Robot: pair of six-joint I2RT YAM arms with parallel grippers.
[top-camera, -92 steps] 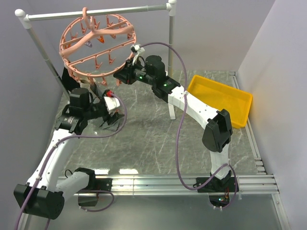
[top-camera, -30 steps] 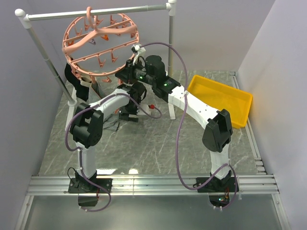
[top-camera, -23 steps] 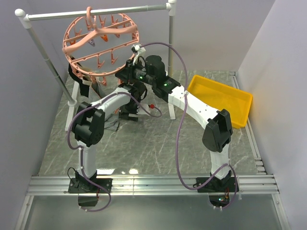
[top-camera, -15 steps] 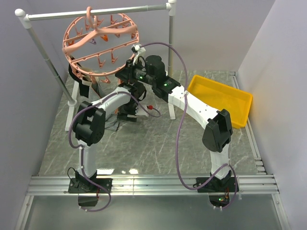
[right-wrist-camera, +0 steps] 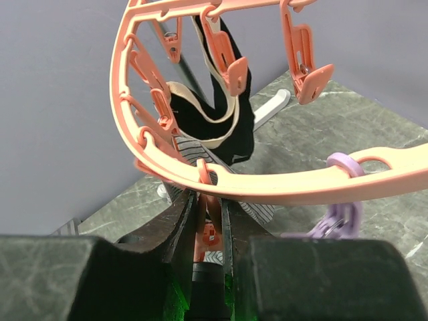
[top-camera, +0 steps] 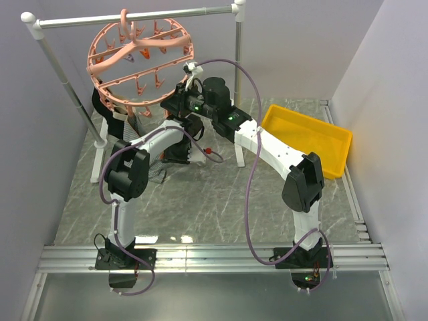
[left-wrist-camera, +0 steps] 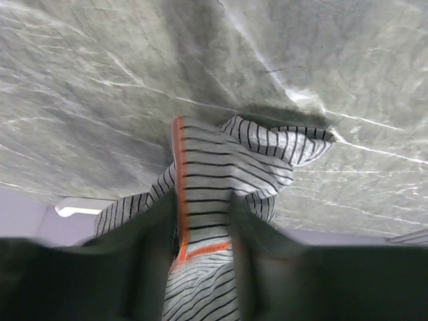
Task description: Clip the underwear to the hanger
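Swung in beneath the hanger (top-camera: 89, 64), the left tool (left-wrist-camera: 202, 224) sits hidden from above under the arms, underwear (left-wrist-camera: 221, 167) barely peeking out on the surface (top-camera: 221, 194); its wrist view shows blurred fingers (left-wrist-camera: 157, 234) closing on that striped cloth, while the right tool (right-wrist-camera: 208, 221) narrowly pinches a half-hidden clip (right-wrist-camera: 208, 235).

A grey metal rail (top-camera: 134, 17) with white ball ends spans the back. Beneath it, at the left, hangs a black garment (right-wrist-camera: 237, 127) with cream trim. A yellow bin (top-camera: 304, 137) sits on the marbled grey table (top-camera: 221, 200), far right.
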